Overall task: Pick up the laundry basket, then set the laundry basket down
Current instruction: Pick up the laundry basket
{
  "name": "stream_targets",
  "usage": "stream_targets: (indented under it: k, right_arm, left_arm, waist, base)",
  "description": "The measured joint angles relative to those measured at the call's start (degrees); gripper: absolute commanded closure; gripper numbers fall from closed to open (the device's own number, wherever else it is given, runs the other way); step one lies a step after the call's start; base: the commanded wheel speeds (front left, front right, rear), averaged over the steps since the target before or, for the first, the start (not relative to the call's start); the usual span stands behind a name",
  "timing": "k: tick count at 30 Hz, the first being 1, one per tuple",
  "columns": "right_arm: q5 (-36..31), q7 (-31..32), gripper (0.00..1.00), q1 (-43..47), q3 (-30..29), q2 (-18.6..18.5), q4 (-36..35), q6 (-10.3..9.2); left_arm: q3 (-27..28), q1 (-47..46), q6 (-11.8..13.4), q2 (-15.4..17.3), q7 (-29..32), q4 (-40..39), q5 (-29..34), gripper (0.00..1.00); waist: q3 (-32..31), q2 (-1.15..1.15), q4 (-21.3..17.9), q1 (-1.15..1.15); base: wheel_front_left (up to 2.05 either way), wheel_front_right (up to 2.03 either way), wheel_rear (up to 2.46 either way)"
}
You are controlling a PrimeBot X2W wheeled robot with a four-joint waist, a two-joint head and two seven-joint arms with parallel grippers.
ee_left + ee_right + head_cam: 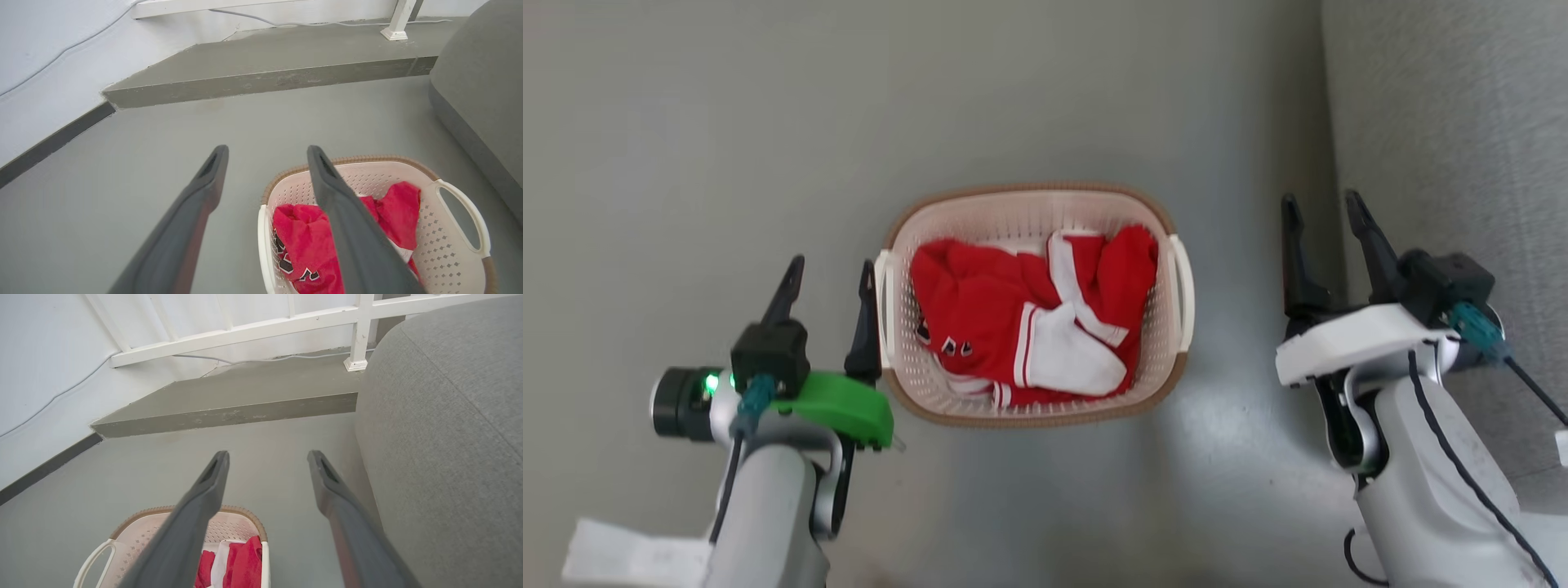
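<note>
Grey floor (pixel 686 122) is spreading out across the room, and the laundry basket (pixel 1029 189) is sitting on it, midway between the two arms. It is holding one crumpled red and white garment (pixel 1013 318), which is filling most of the bottom. Two white handles are standing out from its short ends, one on the left (pixel 882 302) and one on the right (pixel 1184 286).

The left gripper (pixel 832 265) is hovering just beside the left handle with its two fingers spread apart, gripping nothing. I cannot tell whether the inner finger is touching the handle. The right gripper (pixel 1321 200) is hanging well clear of the right handle, its two fingers also parted and gripping nothing.

Beyond the right arm, one grey upholstered seat (pixel 1445 122) is bordering the floor. Further back, a single raised step (pixel 265 77) is running along the wall under a white railing (pixel 245 332).
</note>
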Motion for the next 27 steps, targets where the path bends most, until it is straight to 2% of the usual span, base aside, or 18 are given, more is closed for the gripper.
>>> stream_targets:
  k: [7,27]
  right_arm:
    - [0.13,0.0,0.0,-5.34,1.08,-0.18,5.38,0.51]
    - [2.46,0.0,0.0,-19.17,3.85,-0.73,14.79,0.49]
  left_arm:
    - [-0.14,-6.13,-1.0,-0.22,0.4,4.95,-0.77,0.0]
    - [-1.18,-20.24,-2.47,-0.93,1.33,15.51,-2.68,0.0]
  waist:
    - [5.15,0.0,0.51,0.0]
    - [19.1,0.0,1.45,0.01]
  base:
    - [0.0,0.0,0.0]
    - [0.0,0.0,0.0]
